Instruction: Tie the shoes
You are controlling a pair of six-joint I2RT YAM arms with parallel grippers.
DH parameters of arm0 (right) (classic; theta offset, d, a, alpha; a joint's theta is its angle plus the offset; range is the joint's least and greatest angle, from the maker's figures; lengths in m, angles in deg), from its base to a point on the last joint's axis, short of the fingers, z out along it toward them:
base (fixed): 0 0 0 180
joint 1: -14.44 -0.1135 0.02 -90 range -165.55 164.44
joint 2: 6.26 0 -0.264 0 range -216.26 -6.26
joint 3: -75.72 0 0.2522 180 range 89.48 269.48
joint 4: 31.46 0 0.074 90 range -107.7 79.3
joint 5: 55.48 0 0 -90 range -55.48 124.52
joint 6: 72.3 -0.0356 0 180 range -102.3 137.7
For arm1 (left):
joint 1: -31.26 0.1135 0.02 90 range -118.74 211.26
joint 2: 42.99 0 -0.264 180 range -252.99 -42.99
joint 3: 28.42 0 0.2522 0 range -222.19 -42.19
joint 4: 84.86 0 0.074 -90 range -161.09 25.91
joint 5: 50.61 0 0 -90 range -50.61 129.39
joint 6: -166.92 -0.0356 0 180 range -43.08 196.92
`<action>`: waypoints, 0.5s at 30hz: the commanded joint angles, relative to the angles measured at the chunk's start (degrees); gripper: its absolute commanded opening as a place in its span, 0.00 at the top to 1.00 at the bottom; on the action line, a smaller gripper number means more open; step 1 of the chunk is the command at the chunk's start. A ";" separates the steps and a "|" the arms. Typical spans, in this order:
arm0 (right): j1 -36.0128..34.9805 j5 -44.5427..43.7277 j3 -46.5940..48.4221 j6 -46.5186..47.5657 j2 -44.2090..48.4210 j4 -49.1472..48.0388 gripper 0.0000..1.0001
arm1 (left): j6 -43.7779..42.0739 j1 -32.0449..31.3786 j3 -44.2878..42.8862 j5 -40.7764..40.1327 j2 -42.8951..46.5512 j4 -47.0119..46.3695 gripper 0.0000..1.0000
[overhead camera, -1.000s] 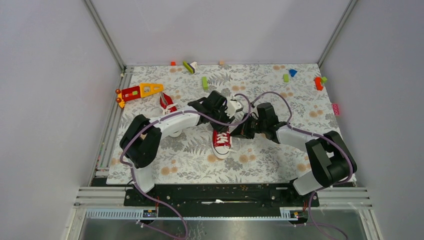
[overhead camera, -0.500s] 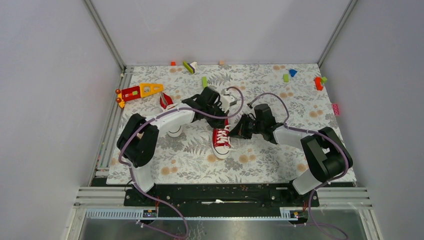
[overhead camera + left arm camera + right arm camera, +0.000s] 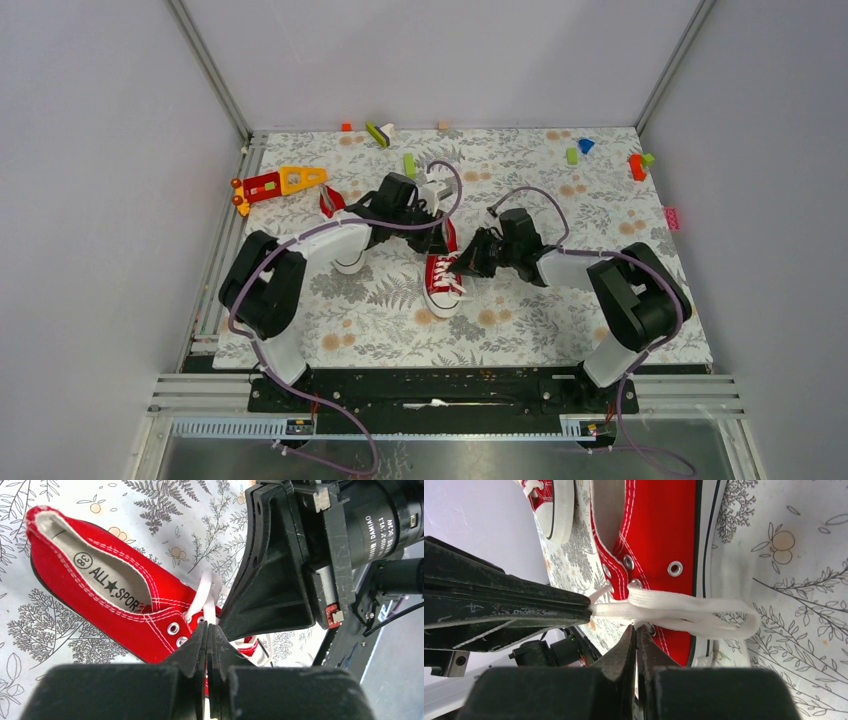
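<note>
**Fingers of both arms at one lace**

Left fingers [image 3: 192, 647]: pressed together, pinching the white lace [image 3: 674, 611] by the eyelets. Right fingers [image 3: 619, 652]: pressed together just under that lace; cannot tell whether gripping it. Mid-surface [image 3: 520, 330] for the red shoe [image 3: 443, 283]: long axis 12 to 6 o'clock, toe at 6. Reached from 10 o'clock by the left, from 3 by the right, about equally near. Likely calls for drawing apart along 9 to 3, across the shoe. Second shoe [image 3: 333, 205] at 9 o'clock, partly hidden

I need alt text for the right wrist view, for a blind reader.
A white lace loop of a red sneaker is pinched by two shut black grippers: the right gripper from below, the left gripper from the left. The sneaker lies on a floral cover.
</note>
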 commanded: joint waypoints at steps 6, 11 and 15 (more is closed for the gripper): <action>-0.55 -4.13 3.87 -1.85 -1.61 -7.30 1.00 | 8.90 2.35 5.52 6.90 4.67 -13.48 1.00; -0.52 -5.40 4.14 -3.17 -3.08 -12.56 1.00 | 10.70 2.85 7.19 7.53 5.13 -15.51 1.00; -0.49 -5.08 3.92 -5.07 -4.94 -18.66 1.00 | 13.08 3.08 8.28 8.72 5.27 -18.20 1.00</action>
